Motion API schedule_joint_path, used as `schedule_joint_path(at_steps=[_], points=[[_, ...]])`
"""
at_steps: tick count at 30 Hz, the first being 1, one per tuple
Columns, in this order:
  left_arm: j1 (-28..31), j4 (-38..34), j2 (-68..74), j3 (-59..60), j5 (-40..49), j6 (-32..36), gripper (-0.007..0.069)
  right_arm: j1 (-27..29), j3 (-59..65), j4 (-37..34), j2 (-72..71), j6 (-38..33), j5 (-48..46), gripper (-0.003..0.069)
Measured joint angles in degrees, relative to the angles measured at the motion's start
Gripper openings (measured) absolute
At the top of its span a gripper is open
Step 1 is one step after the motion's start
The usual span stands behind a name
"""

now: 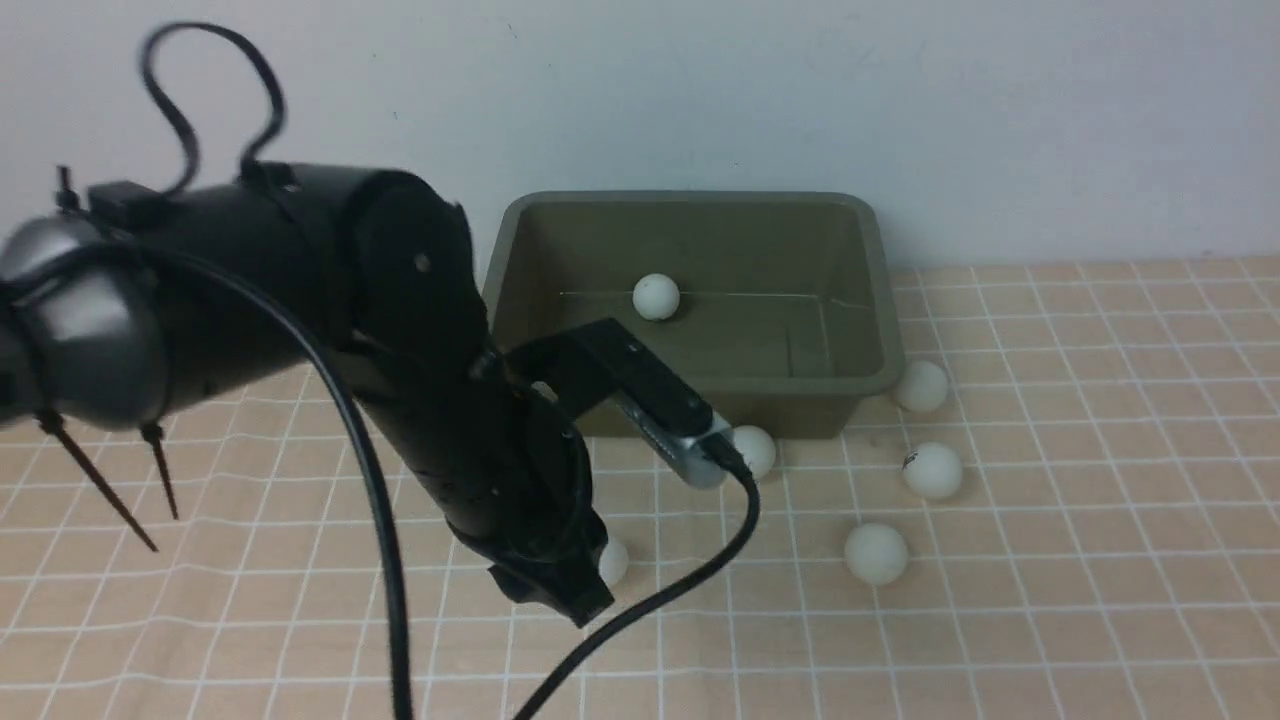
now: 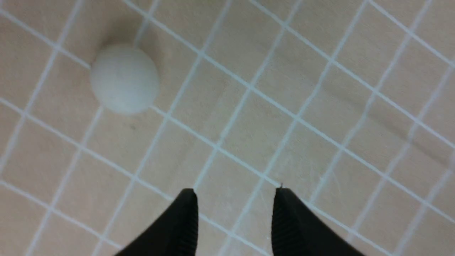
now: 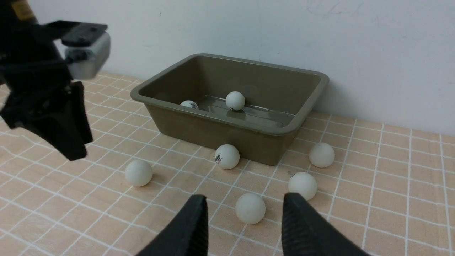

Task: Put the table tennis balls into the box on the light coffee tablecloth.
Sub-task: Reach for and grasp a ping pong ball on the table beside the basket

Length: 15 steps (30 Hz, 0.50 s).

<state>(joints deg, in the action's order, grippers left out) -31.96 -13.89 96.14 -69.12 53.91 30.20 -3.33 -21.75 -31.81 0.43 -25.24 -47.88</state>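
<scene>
Inside box [image 3: 213, 133]: ball [image 3: 235, 100], likely second ball [image 3: 189, 104] half-hidden; left jaws apart.

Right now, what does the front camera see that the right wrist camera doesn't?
Only the front view shows the left arm, big and black, with its looping cable. Only the right wrist view shows a second ball in the box, plus the right gripper. Both show the box, one ball inside it, five balls on the tablecloth, and the left gripper.
</scene>
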Motion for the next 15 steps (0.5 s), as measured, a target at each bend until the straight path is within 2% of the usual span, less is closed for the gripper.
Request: schedule_joint_path(at_steps=[3,9,15], points=[[-1.0,1.31,2.92,0.0,-7.76,0.95,0.0291,0.0,0.0,0.0,0.0,0.0,0.0,0.0274],[-1.24,1.9,7.78,-0.06,-11.67,2.85,0.0398,0.0,0.0,0.0,0.0,0.0,0.0,0.0274],[-1.24,2.24,10.16,-0.06,-16.62,2.77,0.0407,0.0,0.0,0.0,0.0,0.0,0.0,0.0274]])
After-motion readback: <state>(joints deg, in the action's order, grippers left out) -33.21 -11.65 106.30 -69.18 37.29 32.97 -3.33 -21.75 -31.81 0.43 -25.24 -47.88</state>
